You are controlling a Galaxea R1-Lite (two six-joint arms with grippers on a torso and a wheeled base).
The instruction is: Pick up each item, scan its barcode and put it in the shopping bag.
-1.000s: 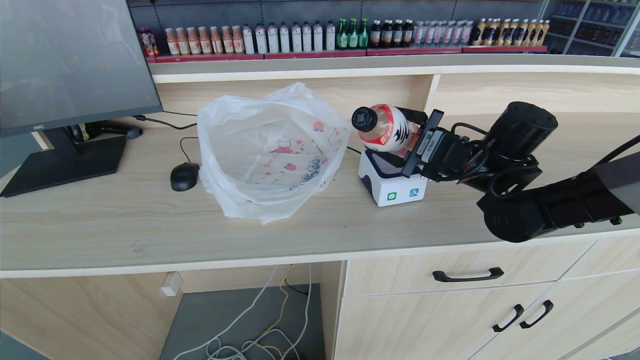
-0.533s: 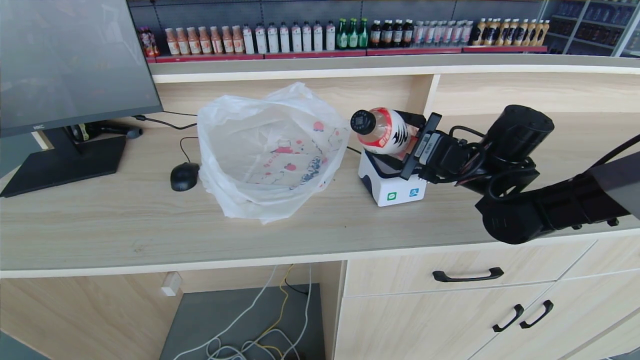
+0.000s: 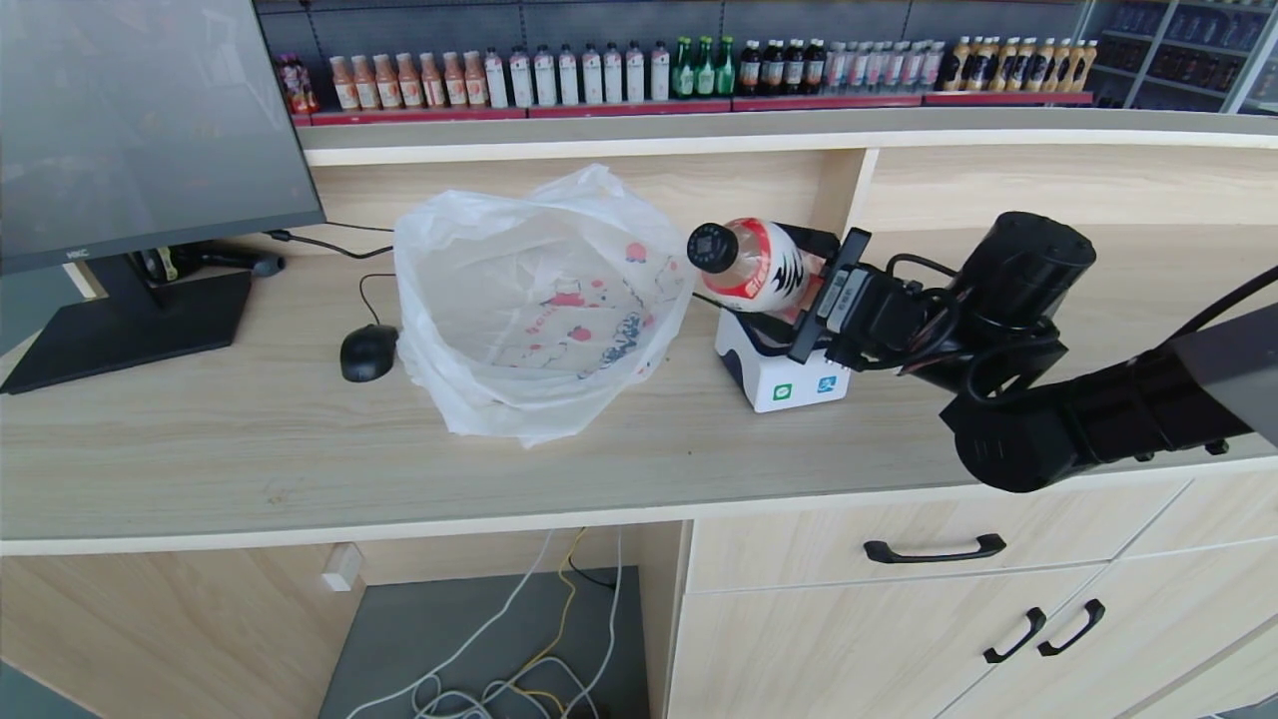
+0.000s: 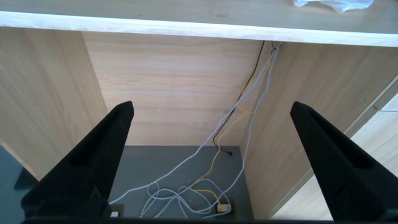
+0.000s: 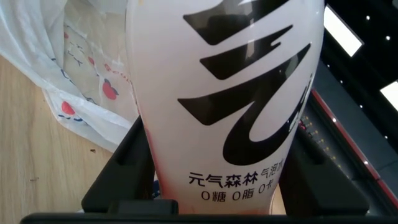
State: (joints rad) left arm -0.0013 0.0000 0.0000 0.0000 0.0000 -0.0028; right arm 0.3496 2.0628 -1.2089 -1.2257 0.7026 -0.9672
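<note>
My right gripper (image 3: pixel 789 280) is shut on a clear drink bottle (image 3: pixel 751 263) with a white and red label and a black cap. It holds the bottle on its side just above the white barcode scanner (image 3: pixel 784 371), with the cap pointing toward the shopping bag (image 3: pixel 539 300). The bag is a translucent white plastic one that stands open on the wooden counter (image 3: pixel 300 449), left of the scanner. In the right wrist view the bottle (image 5: pixel 230 112) sits between the black fingers (image 5: pixel 124 162), with the bag (image 5: pixel 74 74) behind it. My left gripper (image 4: pixel 211 162) hangs open in front of the counter, above loose cables.
A monitor (image 3: pixel 130 120) on a black stand is at the counter's far left, with a black mouse (image 3: pixel 368 352) and its cable beside the bag. Shelves of bottles (image 3: pixel 699 65) line the back wall. Drawers with black handles (image 3: pixel 934 549) are below the counter on the right.
My right gripper has carried the bottle a little to the left, toward the bag, staying above the scanner. The bag and the left gripper have not moved.
</note>
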